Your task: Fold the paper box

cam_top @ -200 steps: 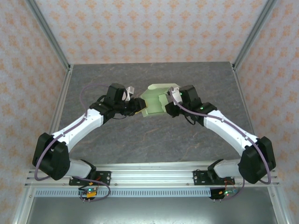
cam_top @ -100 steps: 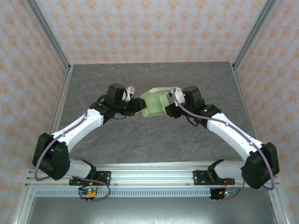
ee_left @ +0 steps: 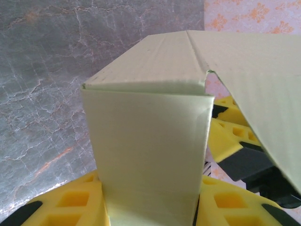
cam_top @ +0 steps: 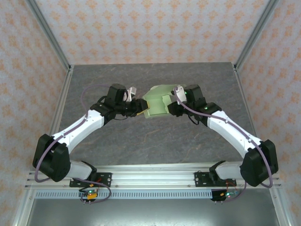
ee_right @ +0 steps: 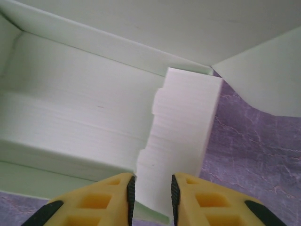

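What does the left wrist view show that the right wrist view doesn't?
Left wrist: the box from outside, one folded panel clamped in the left gripper, with wallpaper beyond. Right wrist: the box's inside, walls raised, and a stepped tab standing between the fingers of the right gripper; whether they grip it is unclear. Both: the pale green card over the grey table.

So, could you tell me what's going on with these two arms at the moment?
Both arms are at the paper box, pale green card, partly folded, over the middle of the table. The left gripper holds an upright panel between its fingers. The right gripper has its fingers either side of a narrow flap; whether it pinches it I can't tell. The box is not closed yet.
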